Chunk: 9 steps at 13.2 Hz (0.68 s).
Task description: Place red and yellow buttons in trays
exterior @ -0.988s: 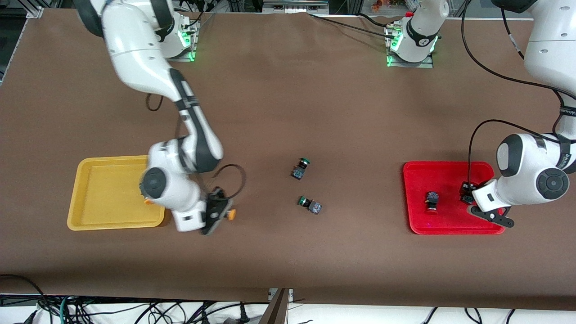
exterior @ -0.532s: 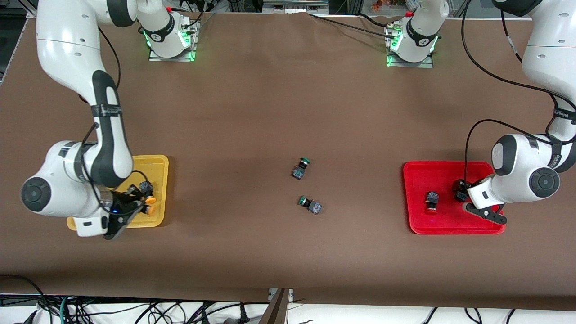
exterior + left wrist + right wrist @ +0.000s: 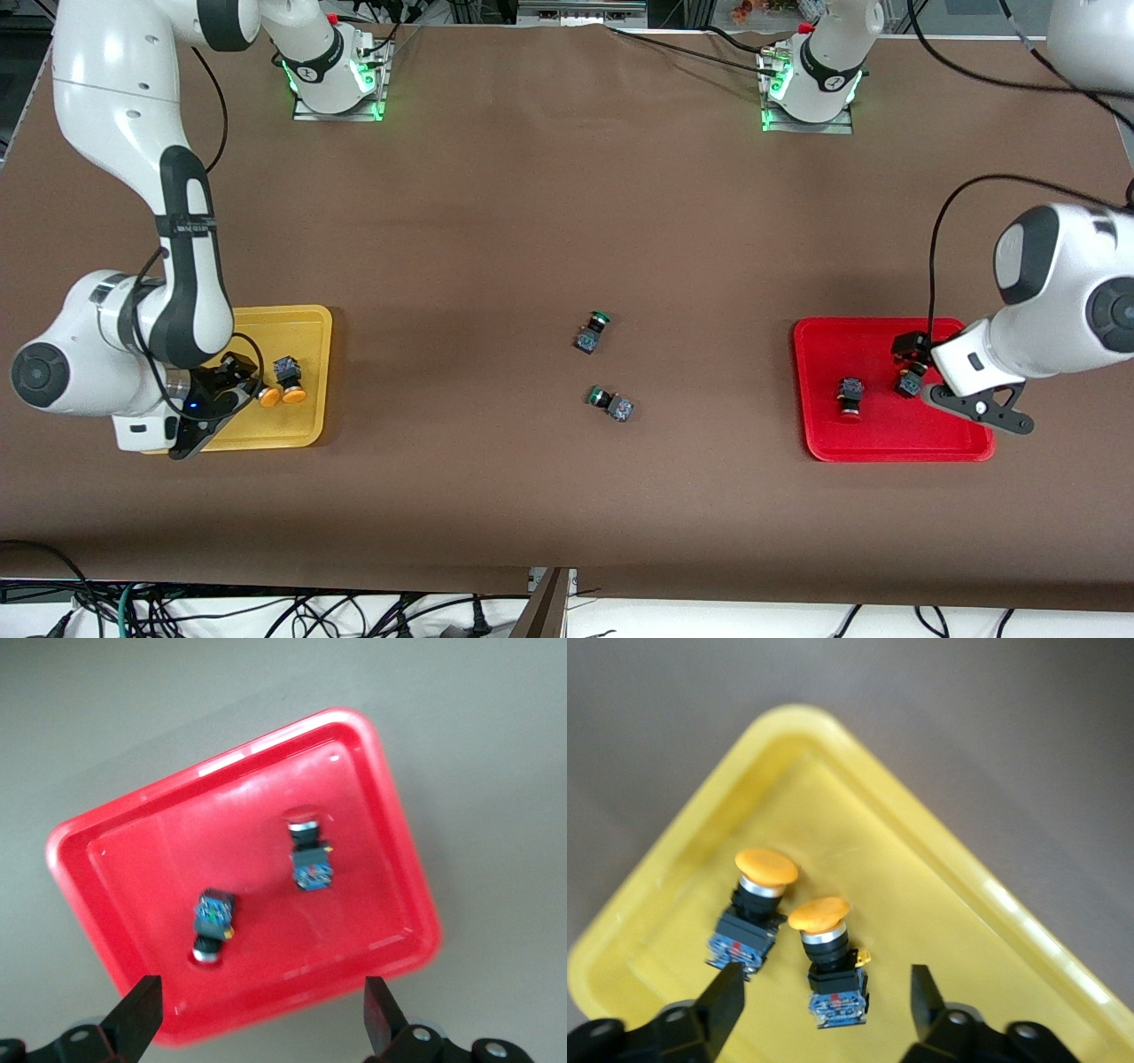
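Two yellow-capped buttons, the first (image 3: pixel 758 904) and the second (image 3: pixel 828 958), lay on their sides next to each other in the yellow tray (image 3: pixel 301 323), which sat toward the right arm's end of the table. In the front view their orange-yellow caps (image 3: pixel 282 395) pointed toward the camera and their dark bodies lay farther from it. Two red-capped buttons, the first (image 3: pixel 310 853) and the second (image 3: pixel 211 927), lay apart from each other in the red tray (image 3: pixel 886 447) toward the left arm's end; in the left wrist view their caps pointed in opposing directions.

The right gripper (image 3: pixel 824 1005) hung over the yellow tray with its fingers spread, one on either side of the second yellow-capped button, and no pad was seen touching it. The left gripper (image 3: pixel 261 1019) hung over the red tray, raised above it, with its fingers wide apart and nothing between them.

Two green-capped buttons (image 3: pixel 591 330) (image 3: pixel 610 401) lay on the brown table (image 3: pixel 567 221) between the two trays, well apart from both, one nearer the front camera than the other.
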Available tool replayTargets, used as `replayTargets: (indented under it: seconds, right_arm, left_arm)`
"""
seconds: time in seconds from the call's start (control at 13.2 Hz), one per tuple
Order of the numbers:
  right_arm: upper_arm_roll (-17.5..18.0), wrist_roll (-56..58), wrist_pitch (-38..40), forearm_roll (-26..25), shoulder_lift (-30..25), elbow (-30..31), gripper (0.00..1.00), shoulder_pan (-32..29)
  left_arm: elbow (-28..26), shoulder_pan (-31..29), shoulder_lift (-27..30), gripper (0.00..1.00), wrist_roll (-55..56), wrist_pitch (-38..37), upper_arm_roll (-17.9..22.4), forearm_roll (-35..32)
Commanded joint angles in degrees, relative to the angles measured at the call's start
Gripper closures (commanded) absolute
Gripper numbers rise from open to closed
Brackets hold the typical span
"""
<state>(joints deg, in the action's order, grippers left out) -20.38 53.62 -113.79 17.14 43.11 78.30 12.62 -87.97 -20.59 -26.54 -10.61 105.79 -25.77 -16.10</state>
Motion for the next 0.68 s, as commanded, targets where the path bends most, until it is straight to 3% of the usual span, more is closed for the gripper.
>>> replayTargets:
  seconds: [0.0,0.3,0.46,0.53,0.61]
  right_arm:
    - [0.52,-17.06,4.54,-0.09,-7.93,1.6,0.0,3.79]
    - [0.26,-39.25,11.82,-3.41,-15.67,1.68,0.0,9.43]
    - [0.35,-47.86,17.0,-6.4,-20.67,2.29,0.0,11.8]
    - [0.35,-51.21,18.24,-8.16,-24.35,4.04,0.0,13.38]
    - [1.65,-54.38,19.48,-10.96,-28.57,6.75,0.0,13.48]
  left_arm:
    - [4.01,-0.24,4.03,0.0,4.97,-9.68,-2.52,0.02]
    - [15.88,-0.24,4.65,0.0,7.88,-26.91,-5.86,1.94]
    - [17.14,-0.24,7.44,0.0,8.06,-29.58,-5.26,5.9]
    - [16.35,0.63,9.03,0.0,8.06,-29.76,-3.78,6.26]
    - [13.91,3.86,11.83,0.0,7.89,-29.24,1.29,7.65]
